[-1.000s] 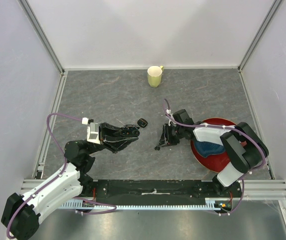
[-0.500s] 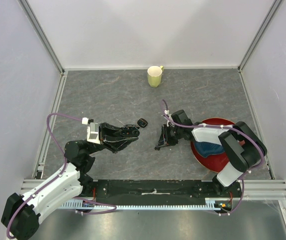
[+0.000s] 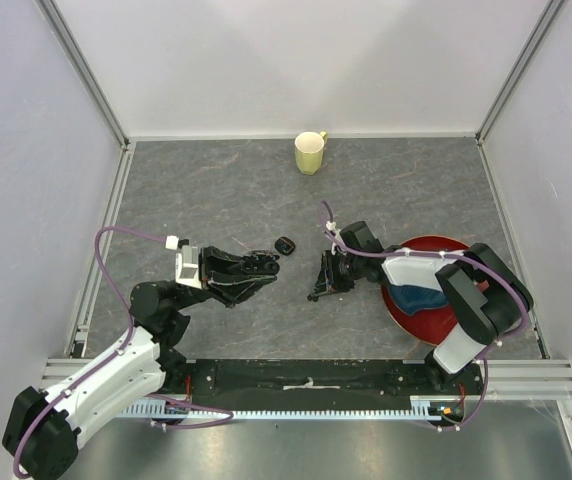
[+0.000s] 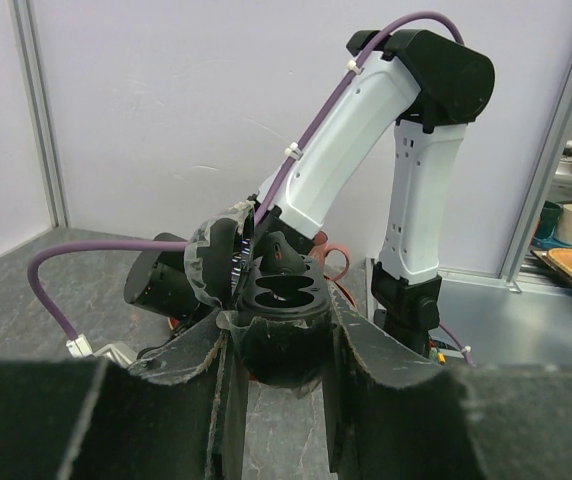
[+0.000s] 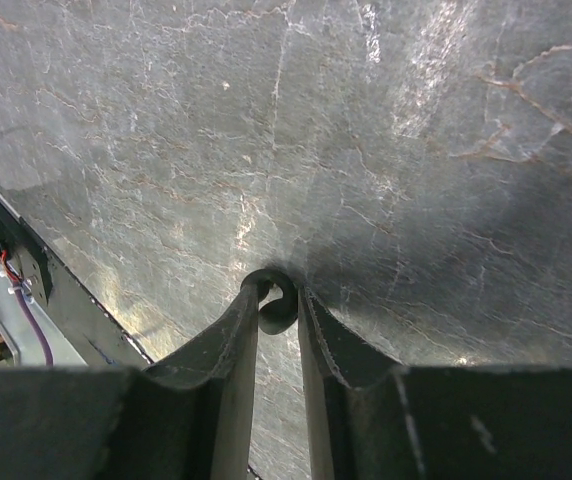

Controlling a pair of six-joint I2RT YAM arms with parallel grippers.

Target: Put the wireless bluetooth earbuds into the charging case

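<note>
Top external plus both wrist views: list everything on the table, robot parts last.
yellow-green ceramic mug: 1, yellow-green, far centre of the table
round red plate: 1, red, near right, partly under the right arm
blue cloth: 1, blue, lying on the plate
small black item: 1, black, on the table just beyond the two pincers; too small to identify
glossy black oval charging case: 1, black, clamped in the left pincer, cavities facing up
tiny black curled earbud: 1, black, on the table between the right pincer's fingertips
grey stone-pattern table: 1, grey
left pincer: 1, black, centre-left
right pincer: 1, black, centre, pointing down
</note>
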